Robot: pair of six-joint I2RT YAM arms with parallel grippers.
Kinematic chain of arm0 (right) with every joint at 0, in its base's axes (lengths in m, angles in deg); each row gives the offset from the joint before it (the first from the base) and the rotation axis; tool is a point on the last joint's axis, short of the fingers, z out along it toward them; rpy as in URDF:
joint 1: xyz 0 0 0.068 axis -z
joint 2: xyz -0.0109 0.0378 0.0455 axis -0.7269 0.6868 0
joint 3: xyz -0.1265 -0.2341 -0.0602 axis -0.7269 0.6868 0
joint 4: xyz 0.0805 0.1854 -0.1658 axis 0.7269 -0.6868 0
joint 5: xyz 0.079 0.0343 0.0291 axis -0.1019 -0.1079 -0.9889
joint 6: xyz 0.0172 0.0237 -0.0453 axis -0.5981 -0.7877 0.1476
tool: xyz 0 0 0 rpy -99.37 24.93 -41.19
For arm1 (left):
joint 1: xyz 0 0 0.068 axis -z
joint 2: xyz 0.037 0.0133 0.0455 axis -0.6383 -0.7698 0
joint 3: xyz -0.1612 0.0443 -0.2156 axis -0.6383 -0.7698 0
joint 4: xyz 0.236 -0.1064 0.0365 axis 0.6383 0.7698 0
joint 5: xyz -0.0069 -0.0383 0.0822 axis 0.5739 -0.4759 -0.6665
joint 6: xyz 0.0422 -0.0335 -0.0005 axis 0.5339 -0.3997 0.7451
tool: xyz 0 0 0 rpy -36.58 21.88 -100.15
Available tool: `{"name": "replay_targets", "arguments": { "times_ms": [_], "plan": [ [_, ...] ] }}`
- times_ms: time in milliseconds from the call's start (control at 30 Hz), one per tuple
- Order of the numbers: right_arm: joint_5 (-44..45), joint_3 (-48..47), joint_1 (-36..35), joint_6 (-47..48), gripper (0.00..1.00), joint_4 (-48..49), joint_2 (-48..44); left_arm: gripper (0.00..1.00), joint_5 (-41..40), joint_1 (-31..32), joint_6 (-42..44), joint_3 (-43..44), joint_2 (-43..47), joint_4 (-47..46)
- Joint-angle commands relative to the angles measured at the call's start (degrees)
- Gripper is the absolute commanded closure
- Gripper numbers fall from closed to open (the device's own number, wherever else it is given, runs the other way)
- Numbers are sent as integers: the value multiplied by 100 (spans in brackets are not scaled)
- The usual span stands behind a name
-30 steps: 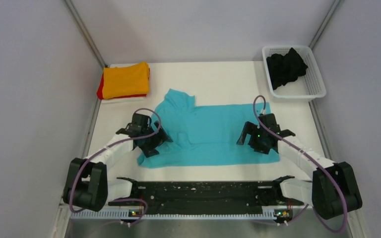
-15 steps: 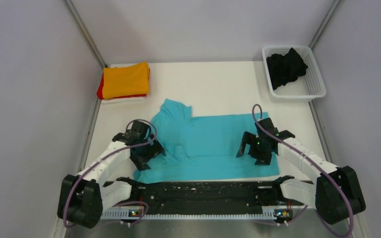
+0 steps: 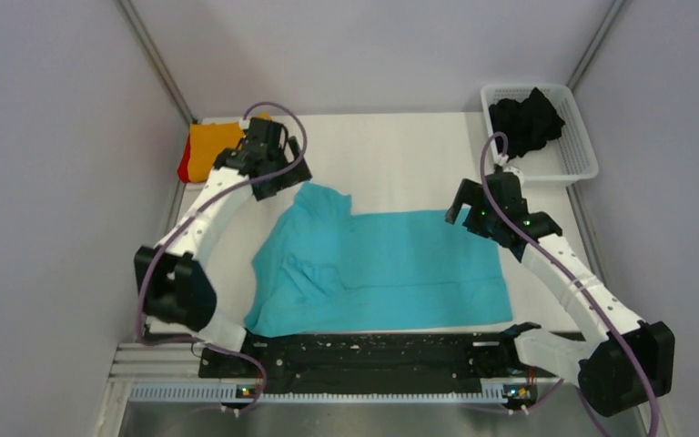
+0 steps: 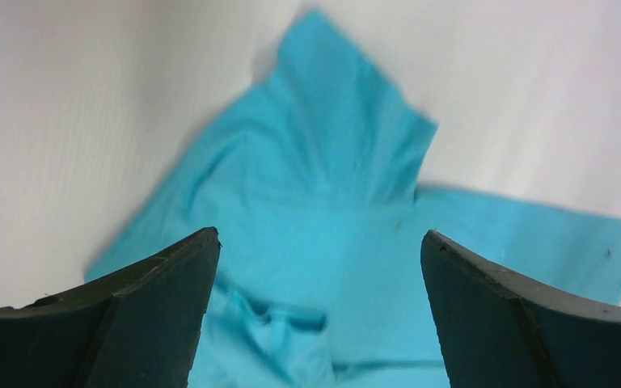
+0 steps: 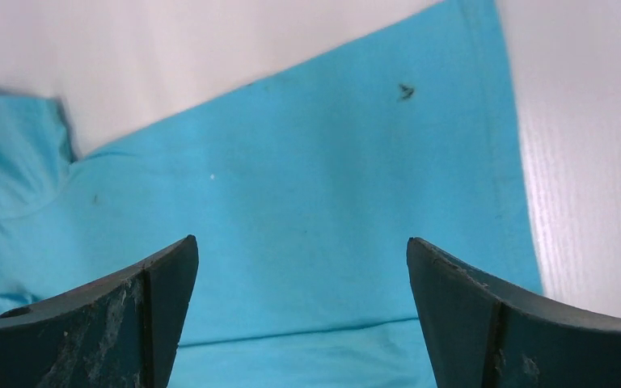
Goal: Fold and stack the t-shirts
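A turquoise t-shirt (image 3: 391, 269) lies spread flat in the middle of the white table, its collar end to the left and rumpled. My left gripper (image 3: 282, 177) hovers open above the shirt's far left corner, and the left wrist view shows the cloth (image 4: 331, 186) below the empty left gripper (image 4: 319, 234). My right gripper (image 3: 471, 208) hangs open over the far right corner, with the hem (image 5: 291, 178) under the empty right gripper (image 5: 301, 239). A folded orange t-shirt (image 3: 207, 150) rests on a red one (image 3: 183, 167) at the back left. A black t-shirt (image 3: 523, 123) is bunched in the basket.
The white mesh basket (image 3: 582, 162) stands at the back right corner. A black bar (image 3: 373, 350) runs along the near edge between the arm bases. Grey walls close in the table on the left, right and back.
The turquoise shirt has slid a little toward the near edge. Both arms have risen off its near half and swung out to its far corners, jaws open throughout.
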Motion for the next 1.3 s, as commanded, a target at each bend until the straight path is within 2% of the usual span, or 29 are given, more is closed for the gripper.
{"name": "replay_targets", "arguments": {
  "times_ms": [0, 67, 200, 367, 667, 833, 1000, 1167, 1267],
  "plan": [
    [526, -239, 232, 179, 1, 310, 67, 1, -859, 0, 1125, 1813, -1731, 162],
    [575, -207, 330, 170, 1, 322, 92, 1, -1281, -52, 1411, 2702, -2642, 492],
    [567, 20, 479, -30, 1, 534, 54, 5, -1069, -162, 1755, 4310, -4137, 887],
    [508, 129, 553, -99, 1, 661, 115, 12, -768, -201, 1846, 4878, -4911, 745],
    [455, 209, 612, -66, 1, 661, 247, 36, -377, -219, 1655, 4802, -5442, 532],
    [404, 288, 618, -65, 1, 649, 249, 49, -47, -219, 1628, 4405, -5325, 312],
    [415, 342, 626, -47, 1, 637, 179, 55, -72, -219, 1543, 3858, -5146, 159],
    [452, 353, 635, -35, 1, 640, 147, 77, 18, -213, 1476, 3854, -5204, 358],
    [478, 344, 652, -36, 1, 647, 161, 84, 102, -210, 1451, 3756, -5138, 365]
  ]
}}
